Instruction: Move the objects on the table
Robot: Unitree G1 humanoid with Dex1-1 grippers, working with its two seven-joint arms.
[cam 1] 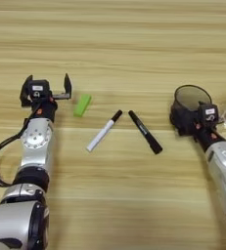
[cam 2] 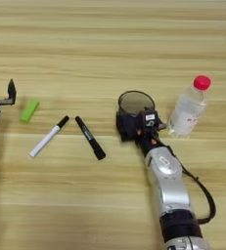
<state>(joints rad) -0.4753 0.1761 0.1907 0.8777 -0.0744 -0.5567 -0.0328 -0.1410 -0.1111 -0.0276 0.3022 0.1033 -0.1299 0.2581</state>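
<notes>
Worktop (cam 1: 134,44) of light wood grain fills both views, its plank lines running side to side. No worktop edge shows in either view.

At the left, the left gripper (cam 1: 46,90) is raised over the wood with its two black fingers (cam 1: 67,85) spread wide apart, holding nothing. Just beside its right finger lies the green block (cam 1: 82,105), tilted slightly, apart from the finger by a thin strip of wood.

Near the middle lie two pens, their upper ends close together and their lower ends splayed apart like an upside-down V. The left one is a white marker (cam 1: 103,131) with a black cap at its upper end. The right one is the black marker (cam 1: 145,132), slanting down to the right. The two do not touch.

At the right, the black mesh cup (cam 2: 135,103) stands upright with its round mouth open to the camera. The right gripper (cam 2: 134,124) is at the cup's near side, touching or hugging its wall; whether its fingers are spread or pinching the cup cannot be told. Just right of the cup stands a clear bottle (cam 2: 188,110) with a red cap, near the gripper but apart from it.

Bare wood stretches across the whole far half of the worktop, and again across the near part between the two arms.
</notes>
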